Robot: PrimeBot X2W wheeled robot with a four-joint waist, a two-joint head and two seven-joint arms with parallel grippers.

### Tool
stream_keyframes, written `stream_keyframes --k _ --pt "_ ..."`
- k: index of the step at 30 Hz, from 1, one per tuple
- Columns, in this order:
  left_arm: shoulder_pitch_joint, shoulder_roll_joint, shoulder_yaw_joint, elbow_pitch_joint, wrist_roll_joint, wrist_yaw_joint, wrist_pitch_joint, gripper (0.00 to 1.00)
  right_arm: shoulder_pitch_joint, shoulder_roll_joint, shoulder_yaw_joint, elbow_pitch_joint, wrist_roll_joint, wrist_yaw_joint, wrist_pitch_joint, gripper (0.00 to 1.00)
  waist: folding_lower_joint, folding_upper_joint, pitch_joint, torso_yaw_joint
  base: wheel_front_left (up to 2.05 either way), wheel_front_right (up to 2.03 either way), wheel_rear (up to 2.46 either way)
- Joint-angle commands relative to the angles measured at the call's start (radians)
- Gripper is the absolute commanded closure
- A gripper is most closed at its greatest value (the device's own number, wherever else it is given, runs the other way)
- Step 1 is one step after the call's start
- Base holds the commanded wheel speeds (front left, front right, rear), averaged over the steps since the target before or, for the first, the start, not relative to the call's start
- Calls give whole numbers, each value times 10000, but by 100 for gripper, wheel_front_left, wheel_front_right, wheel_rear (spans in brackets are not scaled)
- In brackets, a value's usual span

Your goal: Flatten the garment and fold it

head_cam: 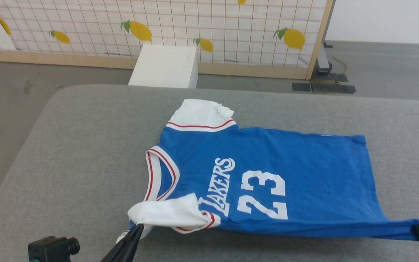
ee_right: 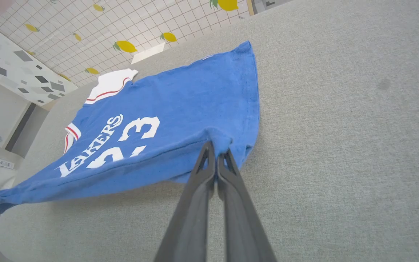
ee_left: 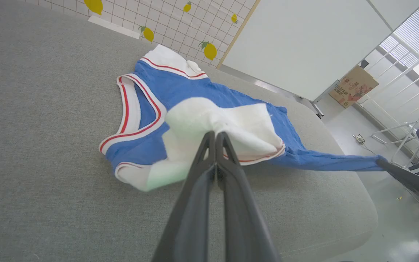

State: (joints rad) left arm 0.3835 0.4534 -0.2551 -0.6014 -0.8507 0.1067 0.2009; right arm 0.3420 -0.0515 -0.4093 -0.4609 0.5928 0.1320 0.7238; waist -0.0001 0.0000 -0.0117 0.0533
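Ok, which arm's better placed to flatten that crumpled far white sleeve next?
Probably the left. The left gripper pinches the near sleeve at the collar end of the garment, same end as the far sleeve; the right gripper holds the hem corner.

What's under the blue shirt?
The grey table. The shirt lies on it, near edge pinched by the left hand and right hand. Whatever sits beneath its flat middle is hidden.

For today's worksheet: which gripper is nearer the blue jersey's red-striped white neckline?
Left. Left gripper pinches the white sleeve beside the neckline; right gripper holds the near hem corner.
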Motion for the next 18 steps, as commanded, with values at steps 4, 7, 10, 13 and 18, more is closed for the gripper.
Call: stream_keyframes --k 4,7,10,13,18 --pt "-463 160 -50 11 175 -96 71 100 -303 11 43 -187 -46 -13 -226 100 1 0 853 -41 0 0 0" --pt "-1209 117 -254 324 241 -330 196 100 -759 11 130 -150 -194 -13 -335 100 1 0 1457 -74 0 0 0" --pt "-2057 27 -461 805 267 -565 362 100 -1250 11 218 51 -336 -13 -447 100 1 0 1926 -108 0 0 0" --pt "-2956 -76 -629 1507 234 -810 554 100 -1770 12 289 409 -541 -13 -524 100 1 0 2316 -143 0 0 0" --pt "-4199 -206 -860 2883 254 -1154 821 100 -2571 -31 374 1244 -938 -13 -651 100 1 0 2717 -174 0 0 0"
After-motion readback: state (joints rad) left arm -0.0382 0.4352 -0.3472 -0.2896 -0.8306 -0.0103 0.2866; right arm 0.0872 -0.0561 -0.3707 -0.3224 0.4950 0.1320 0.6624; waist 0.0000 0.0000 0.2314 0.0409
